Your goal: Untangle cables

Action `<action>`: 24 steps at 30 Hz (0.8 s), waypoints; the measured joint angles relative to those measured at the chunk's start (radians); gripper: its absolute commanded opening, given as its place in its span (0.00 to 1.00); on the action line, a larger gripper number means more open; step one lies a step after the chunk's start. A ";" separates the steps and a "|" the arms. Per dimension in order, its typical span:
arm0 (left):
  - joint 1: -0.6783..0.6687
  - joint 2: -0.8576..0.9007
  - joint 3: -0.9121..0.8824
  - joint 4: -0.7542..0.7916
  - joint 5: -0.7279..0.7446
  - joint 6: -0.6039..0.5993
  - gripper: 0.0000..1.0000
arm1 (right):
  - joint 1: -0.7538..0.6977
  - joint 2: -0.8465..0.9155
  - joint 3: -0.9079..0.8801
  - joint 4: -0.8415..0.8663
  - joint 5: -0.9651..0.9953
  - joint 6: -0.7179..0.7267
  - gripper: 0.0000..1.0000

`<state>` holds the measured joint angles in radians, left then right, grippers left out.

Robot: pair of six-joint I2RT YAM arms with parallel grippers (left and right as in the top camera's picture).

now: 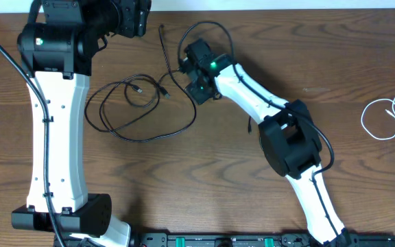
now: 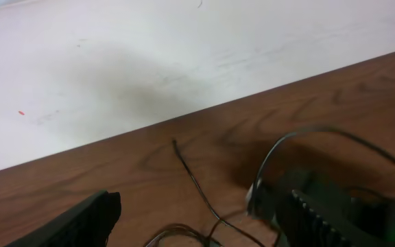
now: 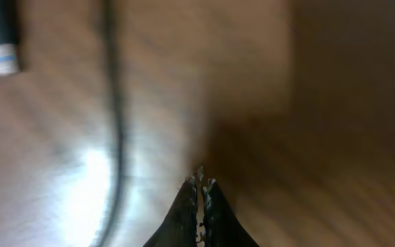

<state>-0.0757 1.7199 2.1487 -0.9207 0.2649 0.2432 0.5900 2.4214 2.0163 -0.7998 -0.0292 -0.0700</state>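
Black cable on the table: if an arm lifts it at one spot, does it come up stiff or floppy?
Probably floppy: the black cable lies in loose, overlapping loops. Likely light, being so thin. The rest may drag or snag, since its loops cross.

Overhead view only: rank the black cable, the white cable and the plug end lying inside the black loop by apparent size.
1. black cable, the widest sprawl.
2. white cable, a smaller coil; it may run past the frame edge.
3. plug end, tiny.
All lie flat on the table, so nearness doesn't skew this.
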 measured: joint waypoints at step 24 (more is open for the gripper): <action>0.000 0.000 0.000 -0.003 0.015 -0.007 0.77 | -0.189 -0.486 0.055 -0.050 0.192 0.072 0.01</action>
<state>-0.0757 1.7199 2.1487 -0.9237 0.2802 0.2359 0.4011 1.9350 2.0712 -0.8501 0.1627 0.0025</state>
